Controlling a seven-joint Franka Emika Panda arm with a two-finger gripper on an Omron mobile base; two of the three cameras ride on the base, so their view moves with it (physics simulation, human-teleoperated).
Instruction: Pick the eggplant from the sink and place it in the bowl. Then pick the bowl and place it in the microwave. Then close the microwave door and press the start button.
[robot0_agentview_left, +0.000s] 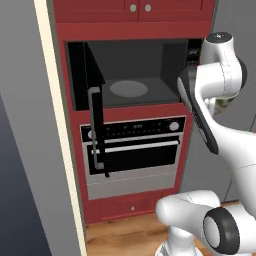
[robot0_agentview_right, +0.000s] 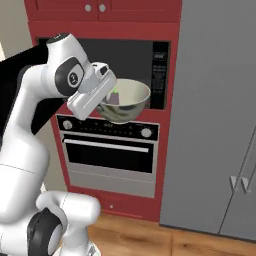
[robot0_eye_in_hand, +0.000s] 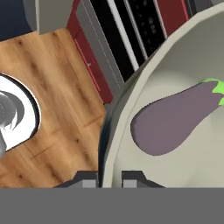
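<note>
the bowl (robot0_agentview_right: 131, 100) carries the eggplant (robot0_eye_in_hand: 175, 117) lying inside it; microwave (robot0_agentview_left: 131, 75) floor holds a round turntable (robot0_agentview_left: 129, 89).

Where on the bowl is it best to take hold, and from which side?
Grip the bowl by its thin rim, one finger inside and one outside, as the hand does now. Come from the side away from the eggplant, because the round wall is too wide to span.

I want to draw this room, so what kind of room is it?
It looks like a kitchen. There is a wide black microwave with its door open, set in red cabinets, a silver-fronted oven right under it, and a purple eggplant lying in a round cream bowl.
</note>
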